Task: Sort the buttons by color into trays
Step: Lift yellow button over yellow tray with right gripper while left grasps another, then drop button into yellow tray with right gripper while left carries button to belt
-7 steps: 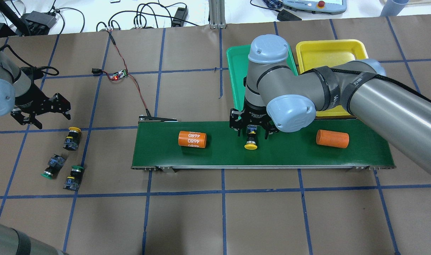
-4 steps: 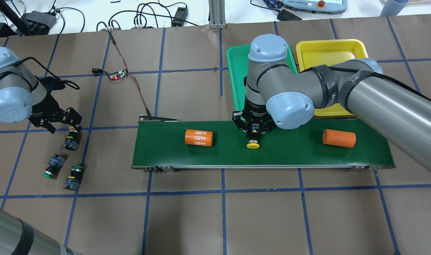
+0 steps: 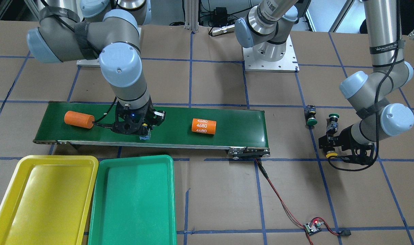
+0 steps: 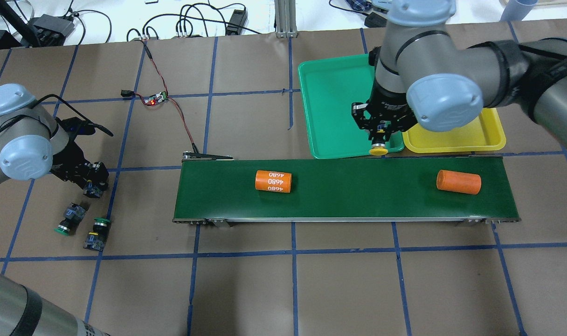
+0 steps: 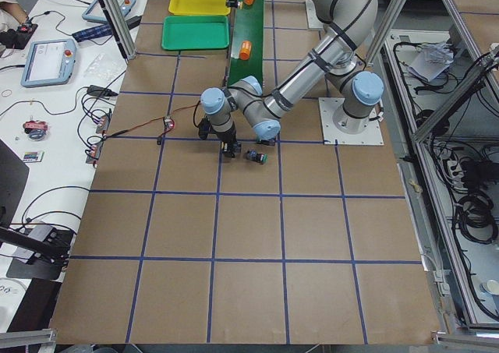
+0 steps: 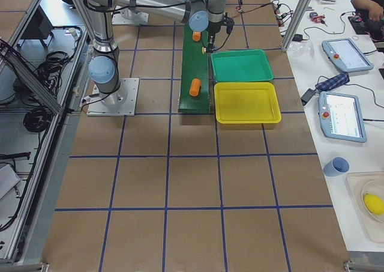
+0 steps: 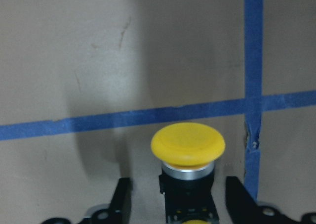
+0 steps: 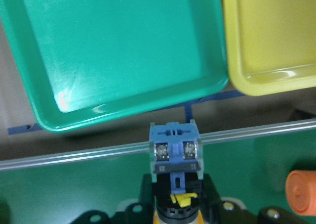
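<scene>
- Gripping a yellow button by its black-and-grey switch body, the right gripper is clamped firmly on it. The button lies horizontal in the jaws, with its smooth domed mushroom cap toward the robot and its blue terminal block toward the trays.
- The held button sits over the silver rail at the tray-side edge of the conveyor belt, near where the corners of the green tray and yellow tray meet.
- Both trays are shallow, glossy moulded plastic with rounded corners and raised rims. They lie side by side.
- The second yellow button lies on the table, its cap backed by a bright metal collar.
- The left gripper straddles this button's body with its jaws spread. The fingers show a gap on each side and make no contact.
- Two green buttons lie on the table near the left gripper, apart from each other. They have the same cap shape and dark bodies.
- The belt is a long, matte, dark green strip.
- Two orange cylinders rest on their sides on the belt, well apart: the marked cylinder, printed 4680, and the plain cylinder.
- The table covering is brown paper crossed by blue tape lines.
- A small circuit board with a lit red light joins the belt's end by a red-and-black wire.
</scene>
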Robot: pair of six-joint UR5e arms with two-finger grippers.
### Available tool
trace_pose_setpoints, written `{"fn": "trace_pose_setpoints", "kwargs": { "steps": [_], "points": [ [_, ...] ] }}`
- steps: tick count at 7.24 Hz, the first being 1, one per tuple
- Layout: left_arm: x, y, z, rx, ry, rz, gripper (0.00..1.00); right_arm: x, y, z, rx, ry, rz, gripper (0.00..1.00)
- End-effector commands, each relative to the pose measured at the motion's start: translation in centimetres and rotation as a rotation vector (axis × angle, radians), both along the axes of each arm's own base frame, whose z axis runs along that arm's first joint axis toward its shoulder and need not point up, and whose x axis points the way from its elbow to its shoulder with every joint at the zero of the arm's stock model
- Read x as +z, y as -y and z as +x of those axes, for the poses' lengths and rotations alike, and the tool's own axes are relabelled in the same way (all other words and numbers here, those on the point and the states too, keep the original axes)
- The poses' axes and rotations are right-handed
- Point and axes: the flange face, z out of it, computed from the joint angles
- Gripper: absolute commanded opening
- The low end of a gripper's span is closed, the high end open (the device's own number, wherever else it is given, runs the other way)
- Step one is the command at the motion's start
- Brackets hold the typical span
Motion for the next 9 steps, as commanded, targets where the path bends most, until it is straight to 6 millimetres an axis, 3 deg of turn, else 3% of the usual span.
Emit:
{"fn": "trace_pose_setpoints", "kwargs": {
  "steps": [1, 2, 3, 4, 5, 7, 9],
  "points": [
    [1.7, -0.2, -0.6, 0.022, -0.032, 0.013, 0.03, 0.4, 2.2, -9.2, 0.039, -0.015, -0.026, 0.0],
    [3.4, 0.0, -1.6, 0.144, -0.029, -0.017, 0.02, 0.0, 3.0, -11.2, 0.1, -0.033, -0.046, 0.0],
    [6.2, -0.1, -3.2, 0.344, -0.063, -0.037, 0.02, -2.0, 4.3, -13.5, 0.121, -0.057, -0.044, 0.0],
    [7.9, -0.5, -6.4, 0.351, -0.089, -0.028, 0.02, -4.5, 5.8, -14.8, 0.129, -0.065, -0.06, 0.0],
    [10.1, -0.7, -11.5, 0.379, -0.06, -0.018, 0.02, -6.9, 7.1, -15.5, 0.132, -0.081, -0.071, 0.0],
    [11.3, -2.4, -22.9, 0.182, -0.056, -0.036, 0.01, -8.4, 8.4, -17.8, 0.106, -0.107, -0.099, 0.0],
    [11.3, -3.9, -28.9, 0.078, -0.057, -0.031, 0.01, -8.2, 10.4, -18.6, 0.145, -0.116, -0.114, 0.0]
  ]
}}
